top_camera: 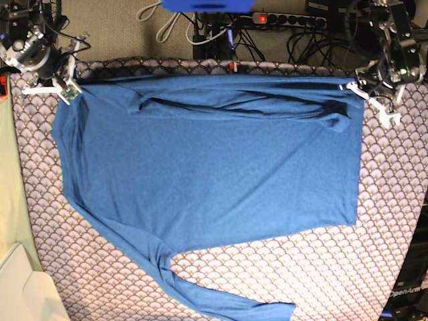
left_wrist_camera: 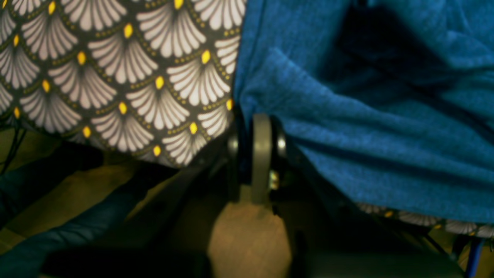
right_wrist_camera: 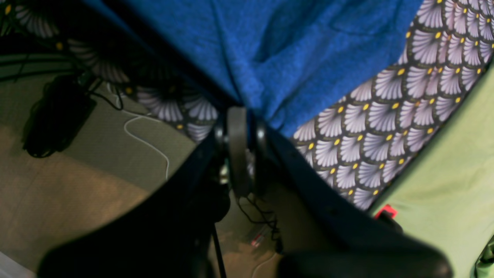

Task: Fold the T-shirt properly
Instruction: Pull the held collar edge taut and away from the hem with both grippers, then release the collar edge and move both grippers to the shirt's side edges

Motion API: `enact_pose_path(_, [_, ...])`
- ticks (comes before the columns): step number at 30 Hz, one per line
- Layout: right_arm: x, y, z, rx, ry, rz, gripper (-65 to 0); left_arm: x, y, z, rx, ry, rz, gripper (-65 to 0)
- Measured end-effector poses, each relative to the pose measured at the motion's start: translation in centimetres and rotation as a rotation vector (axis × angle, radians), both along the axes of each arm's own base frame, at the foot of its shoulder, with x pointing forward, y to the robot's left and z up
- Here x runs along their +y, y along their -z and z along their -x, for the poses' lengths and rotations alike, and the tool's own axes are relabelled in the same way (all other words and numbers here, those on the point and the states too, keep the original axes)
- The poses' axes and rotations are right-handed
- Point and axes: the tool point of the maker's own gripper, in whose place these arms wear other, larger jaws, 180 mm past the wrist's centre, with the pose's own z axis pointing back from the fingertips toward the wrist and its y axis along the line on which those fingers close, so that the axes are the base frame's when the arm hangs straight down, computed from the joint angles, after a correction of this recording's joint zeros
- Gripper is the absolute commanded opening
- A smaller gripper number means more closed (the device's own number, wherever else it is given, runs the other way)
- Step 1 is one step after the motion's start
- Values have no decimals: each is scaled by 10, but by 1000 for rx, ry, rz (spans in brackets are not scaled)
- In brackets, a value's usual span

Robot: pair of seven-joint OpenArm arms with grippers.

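Note:
The body of the blue T-shirt [top_camera: 214, 167] lies spread flat on the fan-patterned tablecloth [top_camera: 321, 267]. One long sleeve is folded across its far edge and the other trails to the near edge [top_camera: 234, 304]. My right gripper [top_camera: 69, 90] is at the shirt's far left corner, and the right wrist view shows it [right_wrist_camera: 241, 112] shut on the bunched blue fabric [right_wrist_camera: 289, 50]. My left gripper [top_camera: 356, 90] is at the far right corner, and the left wrist view shows it [left_wrist_camera: 256, 119] shut on the fabric edge [left_wrist_camera: 366, 135]. Both corners are held up above the table's far edge.
Cables and a power strip [top_camera: 287, 20] lie on the floor behind the table. A pale green surface [top_camera: 10, 200] and a white box [top_camera: 27, 294] border the left side. The tablecloth shows bare to the right of the shirt and along the near side.

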Motion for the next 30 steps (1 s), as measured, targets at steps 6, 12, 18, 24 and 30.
enact_pose_path(6, [0, 0, 0, 0, 0, -1, -650, 0, 0, -1, -5, -1, 3, -646])
enact_pose_path(12, [0, 1, 1, 4, 0, -1, -650, 0, 1, -1, -6, -4, 6, -646])
enact_pose_path(18, [0, 1, 2, 6, 1, 2, -625, 0, 1, 0, -5, -4, 7, -626])
enact_pose_path(24, [-3, 2, 5, 21, 3, 19, -456, -5, 3, 1, 7, 54, -36, -362])
enact_pose_path(30, [-14, -2, 3, 6, 30, 34, -373, -6, 2, 0, 1, 67, -50, -280])
